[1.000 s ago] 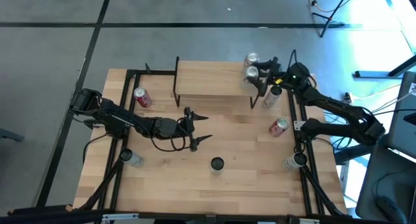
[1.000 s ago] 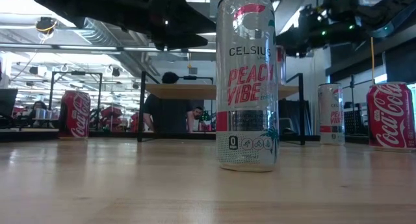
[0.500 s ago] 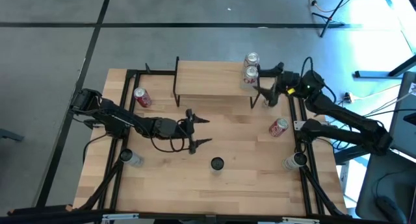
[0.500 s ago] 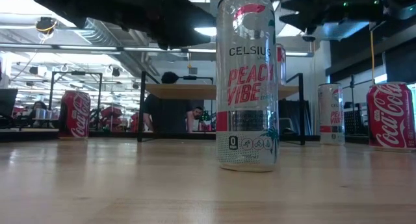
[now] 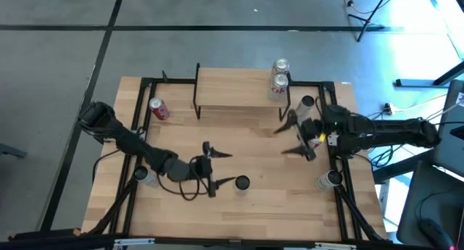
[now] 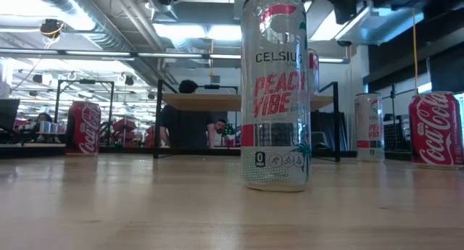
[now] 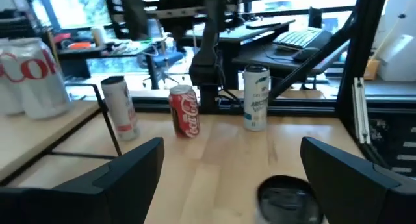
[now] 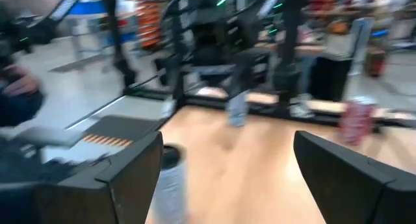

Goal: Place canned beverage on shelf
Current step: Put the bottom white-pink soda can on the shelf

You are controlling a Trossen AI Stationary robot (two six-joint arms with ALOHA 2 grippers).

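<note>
Cans (image 5: 280, 81) crowd the shelf (image 5: 232, 89) corner; both hands, left (image 5: 216, 169) and right (image 5: 299, 136), gape empty over the table (image 5: 261, 206)

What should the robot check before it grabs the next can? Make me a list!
1. Left gripper ready, jaws wide and holding nothing: ok.
2. Tall can standing upright on the table: ok.
3. Tall can centred between the left jaws: not ok. It sits just ahead of them, close to one finger.
4. Right gripper out of the way, hanging over the table's right side, jaws open and empty: ok.
5. Room on the shelf: ok. Most of the board is bare; two silver cans stand at its right end.
6. Whether the lift to the shelf clears the black legs: cannot tell.
</note>
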